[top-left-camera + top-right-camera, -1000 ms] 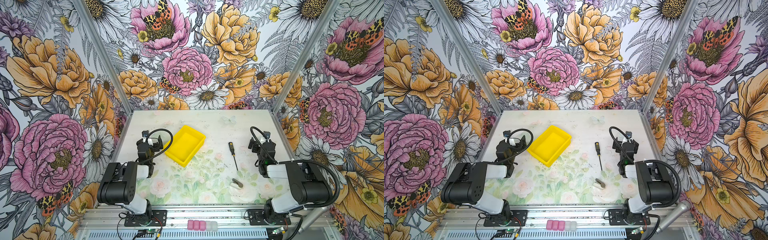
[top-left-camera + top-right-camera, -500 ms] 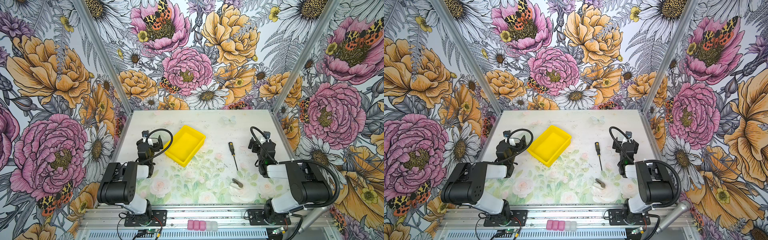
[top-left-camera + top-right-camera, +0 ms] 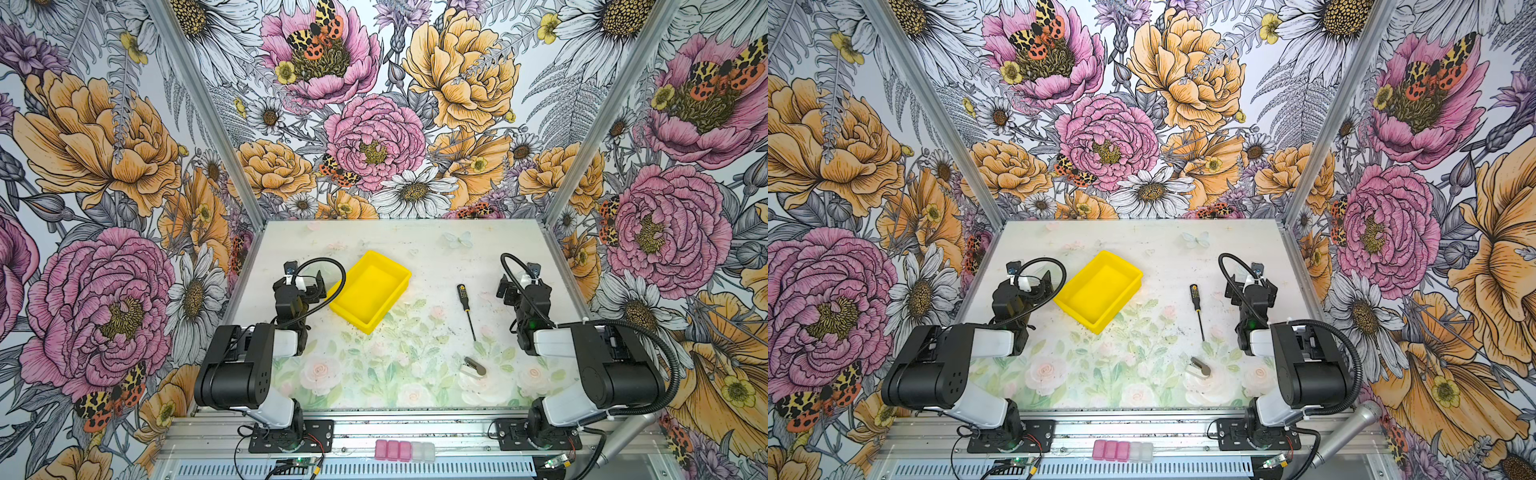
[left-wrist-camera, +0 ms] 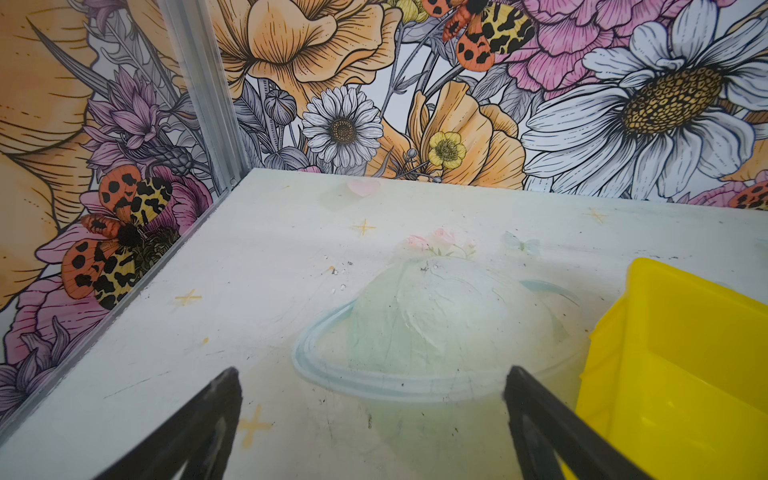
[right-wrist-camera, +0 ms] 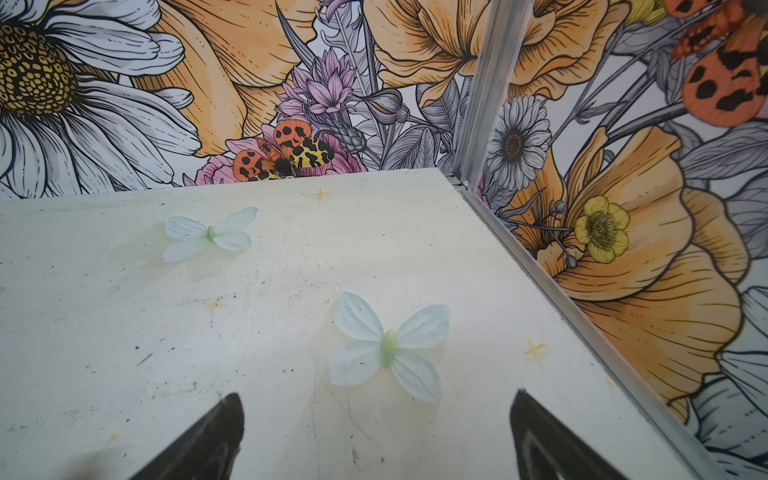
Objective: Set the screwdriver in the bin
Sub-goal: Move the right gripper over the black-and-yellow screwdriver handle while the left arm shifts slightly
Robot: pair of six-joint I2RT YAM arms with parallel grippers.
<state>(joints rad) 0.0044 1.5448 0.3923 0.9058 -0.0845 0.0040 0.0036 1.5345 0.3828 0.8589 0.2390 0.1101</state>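
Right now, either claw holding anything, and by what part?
Nothing held. Left claw and right claw are open and empty; the black-handled screwdriver lies untouched.

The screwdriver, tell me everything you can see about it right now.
The screwdriver is slim, with a black ribbed handle, a small yellow-orange band at the collar and a long thin dark shaft that looks like metal. In both top views it lies flat on the table, handle toward the back wall, tip toward the front. It sits right of the yellow bin, apart from it, and left of the right gripper. Nothing touches it but the table.
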